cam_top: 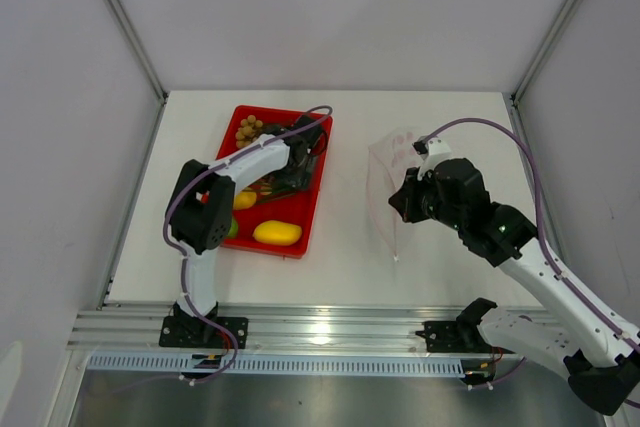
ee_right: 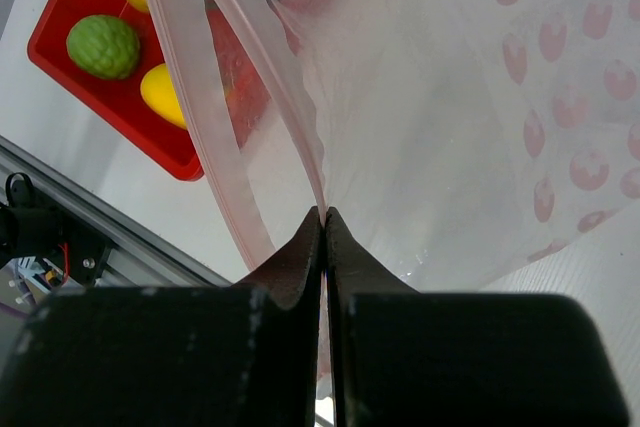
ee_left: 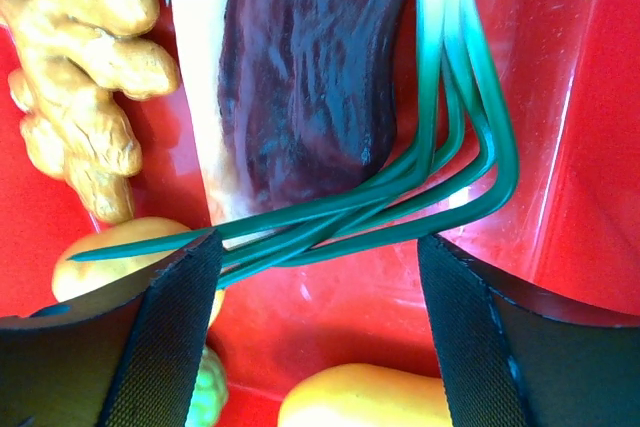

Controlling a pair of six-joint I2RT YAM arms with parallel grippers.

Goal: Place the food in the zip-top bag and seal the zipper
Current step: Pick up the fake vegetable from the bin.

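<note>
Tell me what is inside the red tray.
Visible: meat slice, green onion, knobby ginger-like piece, lime, yellow mango and another yellow fruit. The left arm covers the red tray's middle from above, so anything else beneath it is hidden.

Left gripper [ee_left: 320, 247] with jaws spread over green onion [ee_left: 470, 137], meat slice [ee_left: 310, 67] alongside, red tray [ee_left: 590, 97] beneath

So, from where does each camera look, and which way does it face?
Top external: above and behind the arms, facing down on table, red tray and zip-top bag; left arm and right arm show, bases at the bottom.
Left wrist: on the left arm, facing down into the tray at meat slice and green onion; open left gripper shows.
Right wrist: on the right arm, facing the bag and, beyond it, the tray; right gripper shows, shut on the bag.
Shared: top and right wrist both show tray, mango, bag.
</note>
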